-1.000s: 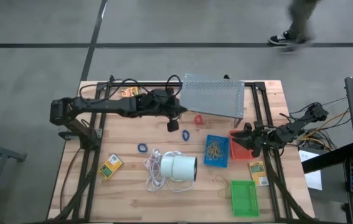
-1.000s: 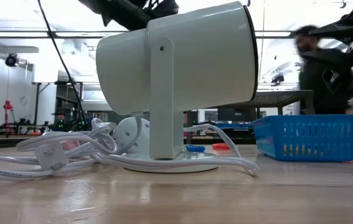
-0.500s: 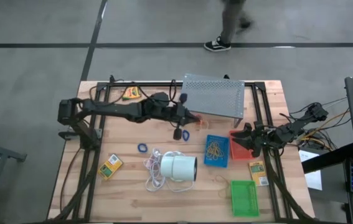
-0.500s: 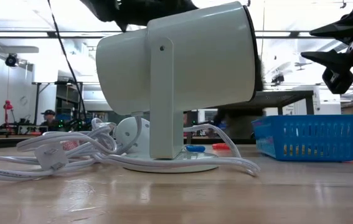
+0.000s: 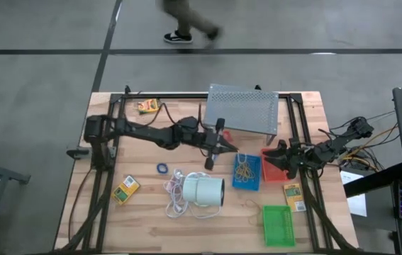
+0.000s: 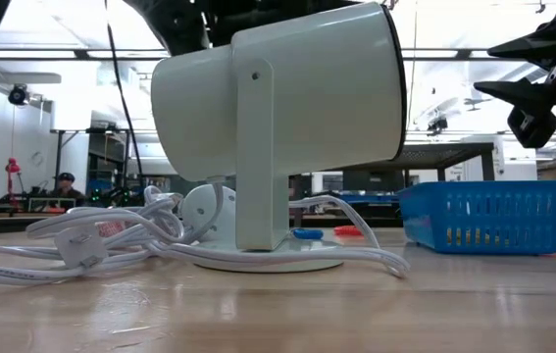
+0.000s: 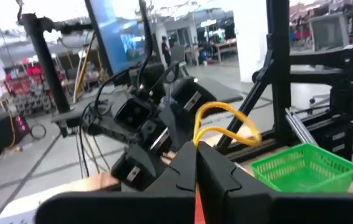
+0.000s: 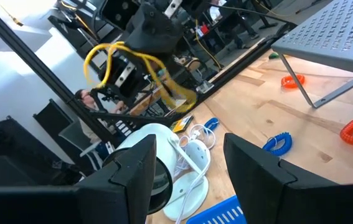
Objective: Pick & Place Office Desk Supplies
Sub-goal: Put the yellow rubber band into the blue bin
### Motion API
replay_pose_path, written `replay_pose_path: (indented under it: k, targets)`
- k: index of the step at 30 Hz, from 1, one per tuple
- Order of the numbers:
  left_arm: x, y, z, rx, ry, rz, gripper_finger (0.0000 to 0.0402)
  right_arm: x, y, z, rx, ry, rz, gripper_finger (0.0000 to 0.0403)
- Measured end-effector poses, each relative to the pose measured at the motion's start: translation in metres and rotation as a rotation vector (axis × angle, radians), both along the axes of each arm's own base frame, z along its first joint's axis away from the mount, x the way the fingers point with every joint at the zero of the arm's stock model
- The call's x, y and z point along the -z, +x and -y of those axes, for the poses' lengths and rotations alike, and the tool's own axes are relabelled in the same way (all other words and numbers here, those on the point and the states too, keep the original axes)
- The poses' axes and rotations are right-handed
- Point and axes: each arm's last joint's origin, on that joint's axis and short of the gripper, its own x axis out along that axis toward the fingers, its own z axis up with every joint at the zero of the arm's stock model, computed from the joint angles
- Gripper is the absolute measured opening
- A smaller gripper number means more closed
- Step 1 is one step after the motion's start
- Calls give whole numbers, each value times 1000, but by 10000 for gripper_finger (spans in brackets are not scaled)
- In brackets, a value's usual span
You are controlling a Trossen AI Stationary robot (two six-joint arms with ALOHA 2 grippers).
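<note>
**Other Things Around the Worktop**

A big white cylinder [image 5: 205, 190] is held up by a round base on the wooden worktop [image 5: 144, 219]. Its white cord [image 5: 178, 190] is heaped in loops beside it. A grey metal stand [image 5: 242, 109] full of little holes sits at the far edge. A person [image 5: 188, 20] walks on the grey floor beyond. Another person [image 6: 65, 185] sits far off in the room.

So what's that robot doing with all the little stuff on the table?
It's tidying desk supplies. The left end effector is shut on a yellow rubber band, held up in the air close to the blue tray, which already has rubber bands inside. The right end effector waits open over the red tray. The white lamp sits near the middle of the table.
</note>
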Motion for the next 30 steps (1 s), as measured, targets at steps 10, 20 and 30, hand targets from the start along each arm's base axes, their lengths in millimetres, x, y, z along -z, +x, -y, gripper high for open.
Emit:
replay_pose_path:
  k: [10,20,30]
  targets:
    - [20,31,16,65,-4,34,4,0,0,0,0,0,0,185]
    - [39,65,19,131,-4,3,6,0,0,0,0,-1,-1,185]
    - [63,81,15,103,-19,-145,7,0,0,0,0,0,0,185]
